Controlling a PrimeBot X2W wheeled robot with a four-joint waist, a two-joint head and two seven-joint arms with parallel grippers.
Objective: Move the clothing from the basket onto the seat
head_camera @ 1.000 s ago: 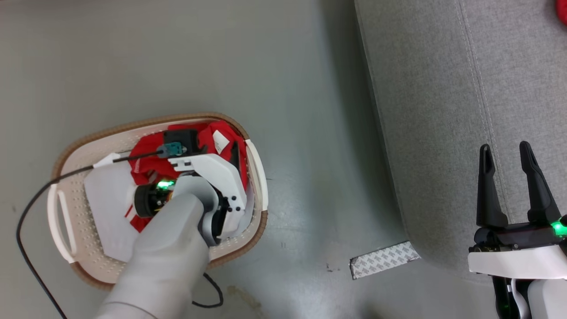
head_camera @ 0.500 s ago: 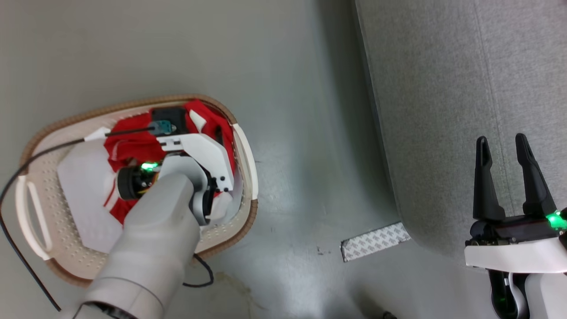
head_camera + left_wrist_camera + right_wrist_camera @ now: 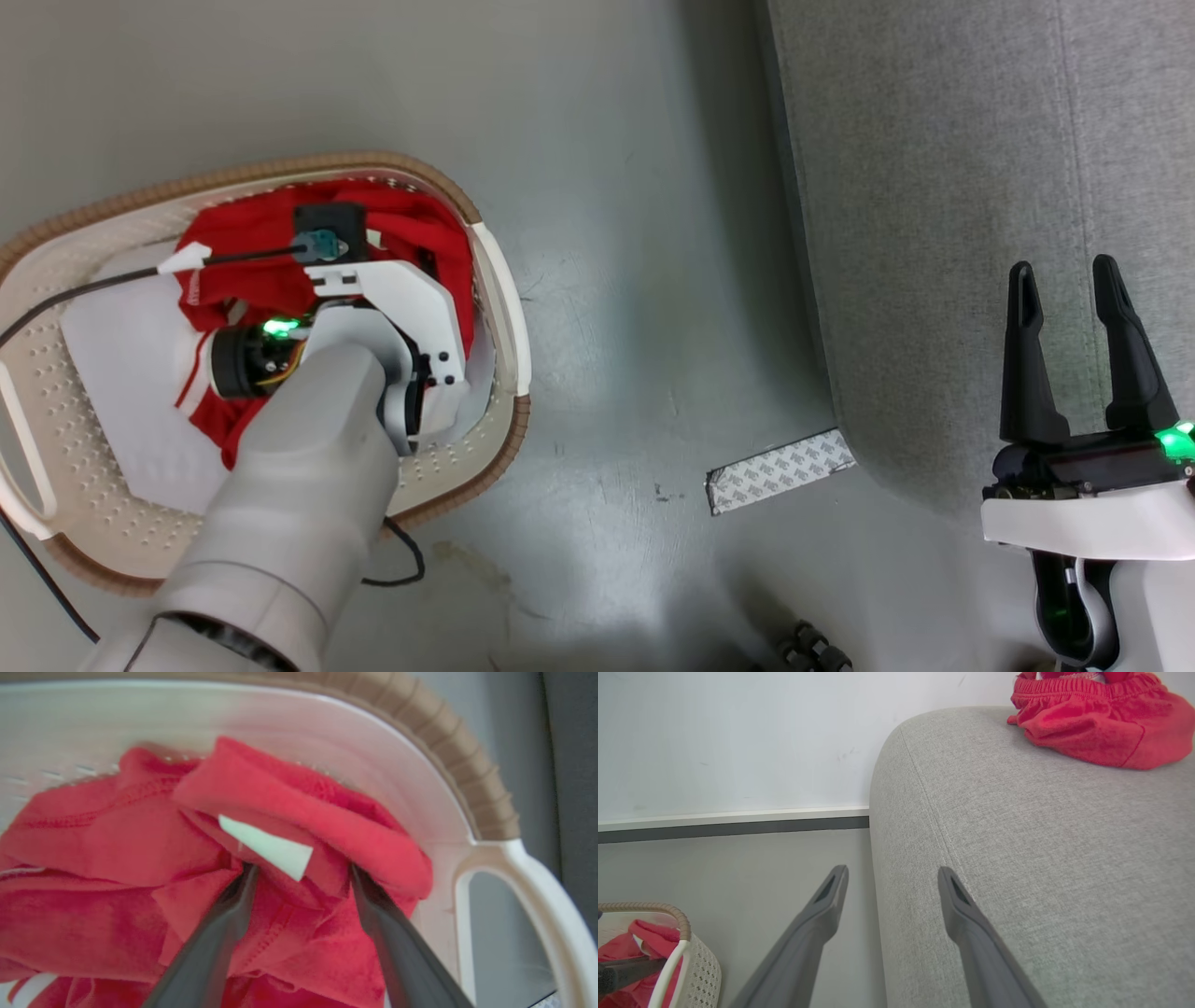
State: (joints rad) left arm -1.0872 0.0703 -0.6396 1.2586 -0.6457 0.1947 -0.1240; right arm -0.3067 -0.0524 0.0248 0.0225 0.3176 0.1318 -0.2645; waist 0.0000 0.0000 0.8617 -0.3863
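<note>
**Left Fingers Down in the Basket, Right Ones Idle**

My left gripper (image 3: pixel 303 870) is inside the basket (image 3: pixel 280 173), at the end nearest its right-hand handle. Its fingers are spread wide, tips sunk into the clothing (image 3: pixel 117 844) on either side of a red fold with a white label (image 3: pixel 266 847); nothing is pinched. The red heap fills that end of the basket. My right gripper (image 3: pixel 1064 271) hangs well apart from the basket, parted and empty, over the edge of the seat (image 3: pixel 934 187). Another red garment (image 3: pixel 1092 723) lies on the seat.
</note>
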